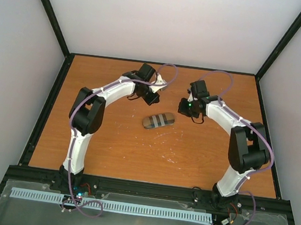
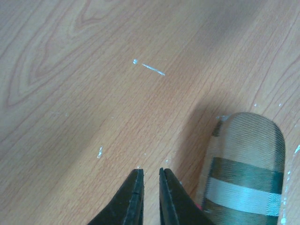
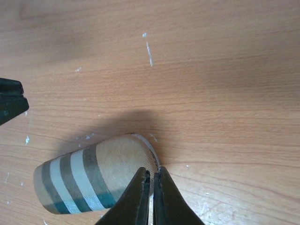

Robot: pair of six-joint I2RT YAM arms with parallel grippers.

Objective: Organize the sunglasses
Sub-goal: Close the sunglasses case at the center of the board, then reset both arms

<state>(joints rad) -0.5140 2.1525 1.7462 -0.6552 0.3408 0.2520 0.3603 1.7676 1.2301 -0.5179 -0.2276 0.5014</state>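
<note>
Left hand (image 2: pixel 150 174) and right hand (image 3: pixel 151 172) nearly closed, empty; striped case (image 1: pixel 159 120) lengthwise between them

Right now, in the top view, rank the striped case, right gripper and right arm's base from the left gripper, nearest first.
From the left gripper:
1. striped case, close beside it.
2. right gripper, to its right.
3. right arm's base, near edge.

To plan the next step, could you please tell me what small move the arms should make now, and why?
Probably lift both arms clear of the striped case. It looks closed on the table, no sunglasses show in any view, and the left gripper and right gripper hover beside it, jaws shut on nothing.
</note>
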